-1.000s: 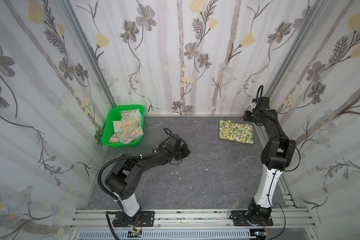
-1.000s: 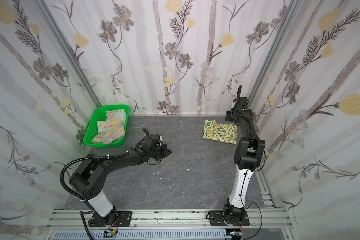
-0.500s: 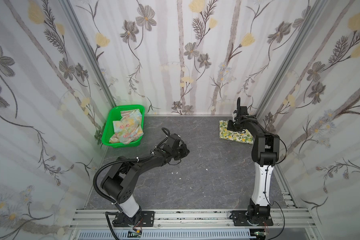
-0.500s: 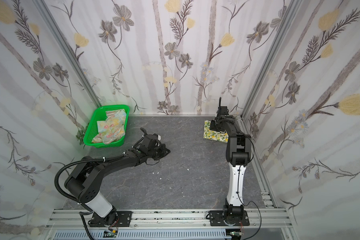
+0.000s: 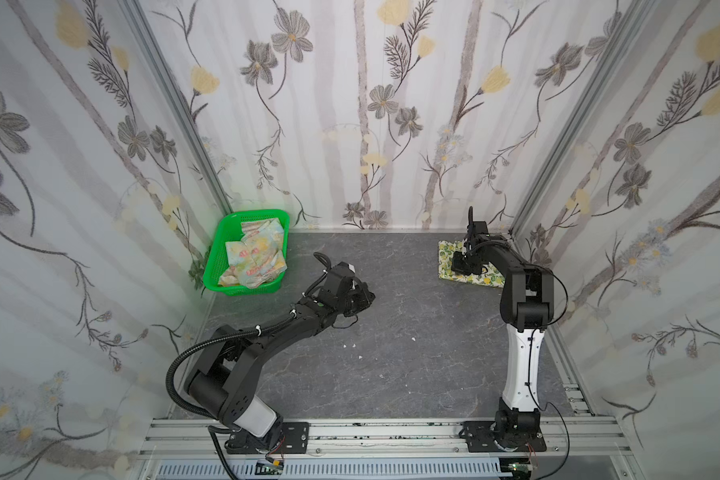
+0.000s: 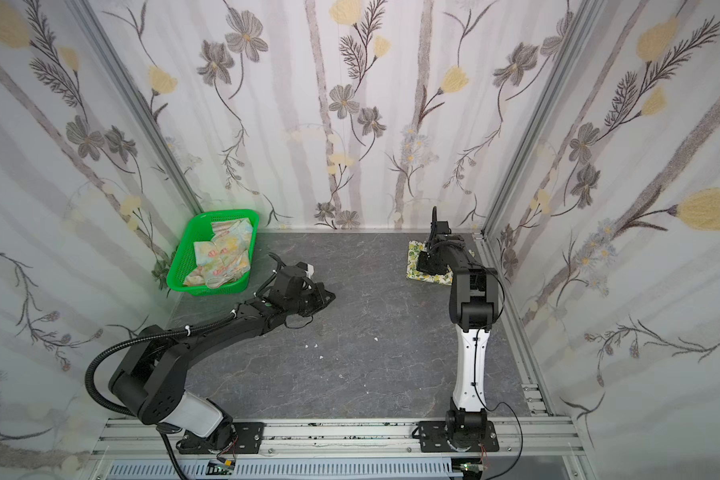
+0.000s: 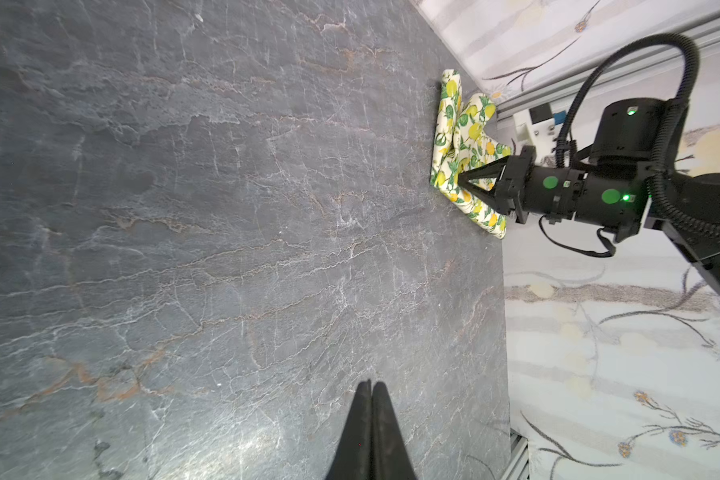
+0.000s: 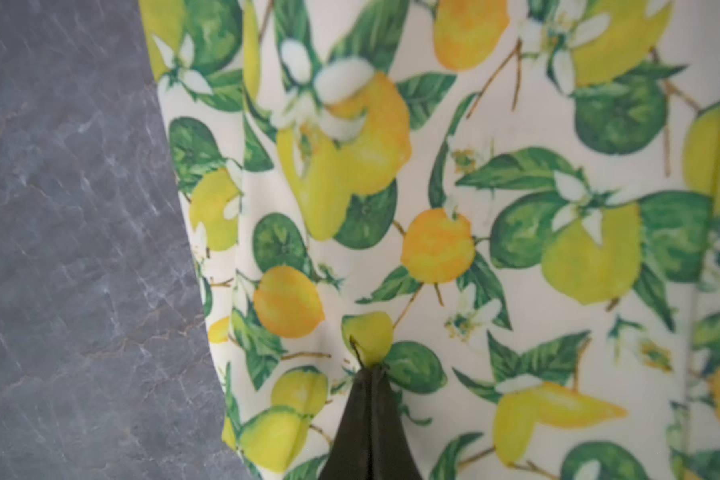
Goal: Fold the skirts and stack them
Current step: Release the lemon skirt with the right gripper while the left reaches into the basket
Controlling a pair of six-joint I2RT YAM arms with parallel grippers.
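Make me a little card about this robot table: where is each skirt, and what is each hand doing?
Lemon skirt: folded, on the table near the far right corner.
Flower skirt: crumpled in the basket, far left.
Right gripper: shut, tips on the lemon skirt, seemingly pinching it.
Left gripper: shut, empty, above bare table.
To do: fold flower skirt, stack it.

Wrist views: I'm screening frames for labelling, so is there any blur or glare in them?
Right wrist view: the print on the lemon skirt goes soft away from the right pincer and is crisper close to its tips. Left wrist view: sharp, with a pale patch of glare on the dark table beside the left pincer.
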